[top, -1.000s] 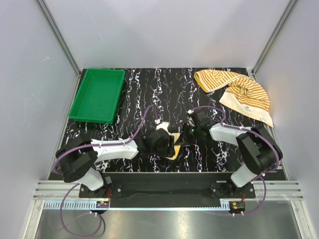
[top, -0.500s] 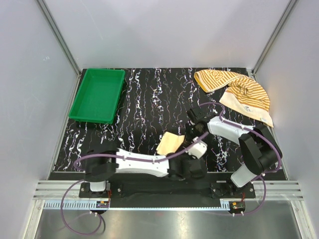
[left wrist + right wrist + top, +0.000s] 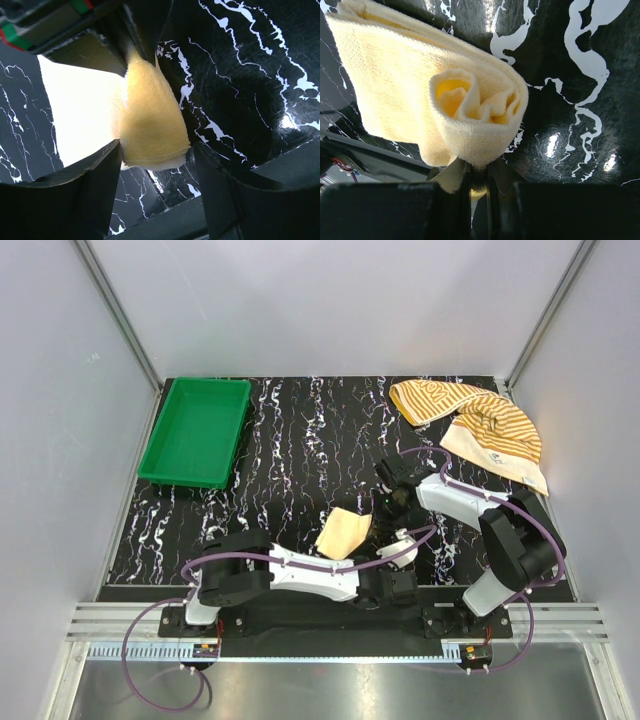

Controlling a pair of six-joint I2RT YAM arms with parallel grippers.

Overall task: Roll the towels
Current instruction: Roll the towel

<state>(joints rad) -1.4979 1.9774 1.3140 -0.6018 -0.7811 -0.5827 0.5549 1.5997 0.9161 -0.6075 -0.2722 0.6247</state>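
The plain pale yellow towel (image 3: 342, 532) lies loosely rolled near the table's front middle. My right gripper (image 3: 384, 504) is at its right end and is shut on the rolled end (image 3: 445, 90), its jaws (image 3: 480, 196) pinching the cloth's edge. My left gripper (image 3: 373, 544) reaches in from the front edge; in the left wrist view it (image 3: 155, 200) is open, with the towel's near end (image 3: 150, 125) between the spread fingers. The orange-and-cream striped towel (image 3: 480, 425) lies crumpled at the back right, its pale back and white label showing.
A green tray (image 3: 195, 430) stands at the back left. My left arm (image 3: 290, 578) lies stretched along the table's front edge. Grey walls close in the black marbled table (image 3: 300, 440) on three sides.
My left arm has swung from left of the towel along the front edge to the towel's right side. The yellow towel, partly covered before, now shows more. The right gripper has shifted slightly to the right.
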